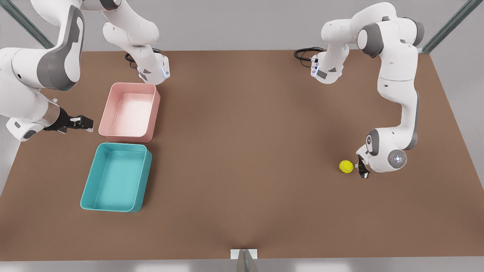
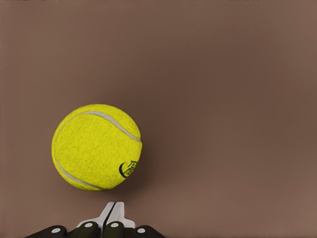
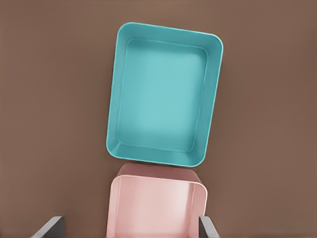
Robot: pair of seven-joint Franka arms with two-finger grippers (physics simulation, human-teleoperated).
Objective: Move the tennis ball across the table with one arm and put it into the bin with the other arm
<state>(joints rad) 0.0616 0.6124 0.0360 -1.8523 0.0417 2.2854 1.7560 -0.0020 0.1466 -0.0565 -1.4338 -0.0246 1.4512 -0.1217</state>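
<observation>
Tennis ball [image 1: 346, 166] beside left gripper [image 1: 360, 168] (fingers together), open table [image 1: 242, 151] around.

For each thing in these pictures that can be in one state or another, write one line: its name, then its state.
tennis ball: on the table, free, beside the left gripper
bin: upright, nothing in it
pink tray: upright, nothing in it
left gripper: fingers shut, low beside the ball
right gripper: fingers open, holding nothing, waiting by the pink tray
</observation>
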